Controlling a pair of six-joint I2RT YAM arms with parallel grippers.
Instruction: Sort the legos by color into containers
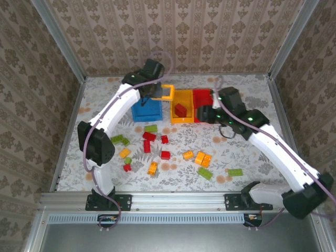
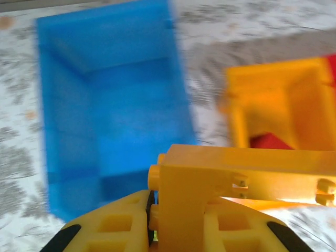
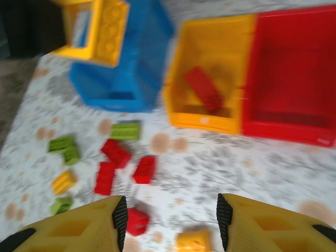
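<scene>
Left gripper (image 2: 152, 212) clamps one yellow frame (image 2: 252, 170), long axis level toward yellow bin (image 3: 202, 119); right gripper (image 3: 171, 220) open, empty; we count three bins, with blue bin (image 2: 110, 94), red bin (image 3: 286, 131).

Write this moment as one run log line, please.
left gripper: shut on yellow frame piece | right gripper: open, empty | yellow bin: holds one red brick

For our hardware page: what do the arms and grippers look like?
The left arm and right arm have white tubular links between chunky black joint housings, a lilac cable running along each, and small green lights on the housings. The left gripper and right gripper have blocky yellow fingers with recessed pockets; the right's inner pads are black and ribbed.
</scene>
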